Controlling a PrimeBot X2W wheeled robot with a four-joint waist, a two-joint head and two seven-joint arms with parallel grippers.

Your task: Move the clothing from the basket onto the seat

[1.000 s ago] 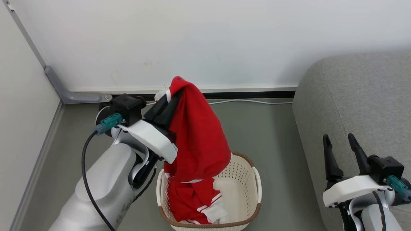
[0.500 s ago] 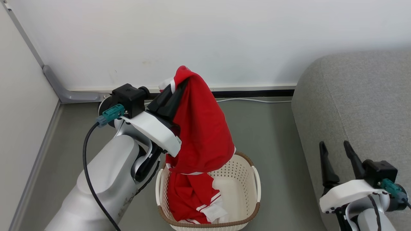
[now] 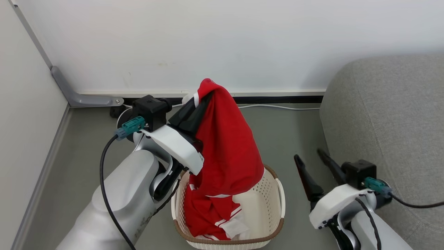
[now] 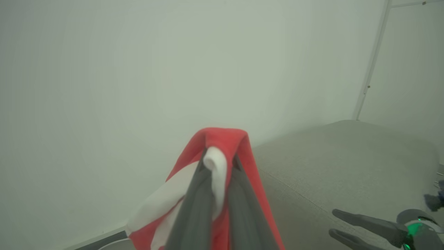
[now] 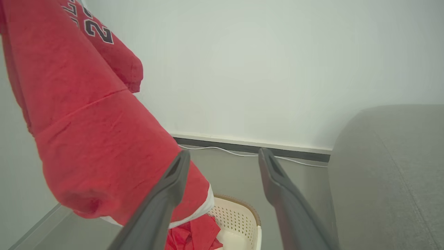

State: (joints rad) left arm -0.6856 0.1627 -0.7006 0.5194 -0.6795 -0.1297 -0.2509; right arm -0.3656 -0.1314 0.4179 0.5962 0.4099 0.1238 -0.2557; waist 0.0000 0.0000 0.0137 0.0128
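The clothing [image 3: 229, 149] is a bright red shirt with white trim, lifted in a tall bunch. Its lower end hangs above the cream perforated basket [image 3: 269, 198] on the floor. My left gripper [image 3: 203, 95] is shut on the shirt's top fold, and in the left wrist view a white band of the clothing [image 4: 222, 135] sits between the left gripper [image 4: 218, 161] tips. My right gripper [image 3: 308, 154] stands open and empty between the basket and the grey seat [image 3: 388, 114]. The right wrist view has the right gripper [image 5: 224, 152] just right of the hanging clothing [image 5: 86, 114], above the basket [image 5: 239, 211].
A white wall runs behind, with a dark baseboard and a white cable [image 3: 277, 107] along the floor. A grey metal bracket [image 3: 79, 99] sits in the left corner. Grey floor [image 3: 298, 132] lies between basket and seat [image 5: 388, 166].
My right gripper has swung left, off the seat's front and toward the basket and hanging shirt. My left gripper keeps its hold on the raised shirt. The head view shifted a little.
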